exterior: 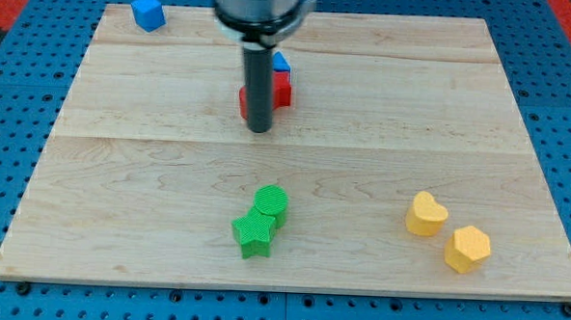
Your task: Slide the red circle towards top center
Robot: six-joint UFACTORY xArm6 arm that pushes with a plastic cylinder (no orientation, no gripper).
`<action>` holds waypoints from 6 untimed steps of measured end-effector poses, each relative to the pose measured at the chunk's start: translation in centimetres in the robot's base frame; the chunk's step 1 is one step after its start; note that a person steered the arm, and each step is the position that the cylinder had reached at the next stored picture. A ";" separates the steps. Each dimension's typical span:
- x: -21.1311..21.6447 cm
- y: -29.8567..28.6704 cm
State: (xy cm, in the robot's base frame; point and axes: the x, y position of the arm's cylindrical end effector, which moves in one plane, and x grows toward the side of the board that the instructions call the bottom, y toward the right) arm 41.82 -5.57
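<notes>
A red block [282, 91] lies at the upper middle of the wooden board [121, 162]. The rod hides most of it, so its shape does not show clearly. A small blue block [281, 62] touches its top edge. My tip [259, 130] rests on the board at the red block's lower left side, touching or nearly touching it. The dark rod rises from the tip to the arm's head at the view's top.
A blue cube [148, 13] sits at the top left corner. A green circle [271, 202] and a green star [253, 234] touch each other at the bottom centre. A yellow heart [425, 214] and a yellow hexagon [468, 248] lie at the bottom right.
</notes>
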 end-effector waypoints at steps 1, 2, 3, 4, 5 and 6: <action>-4.4 -1.8; -8.2 -1.9; -6.1 -1.9; -3.4 -0.3; -4.9 2.2; -9.5 1.1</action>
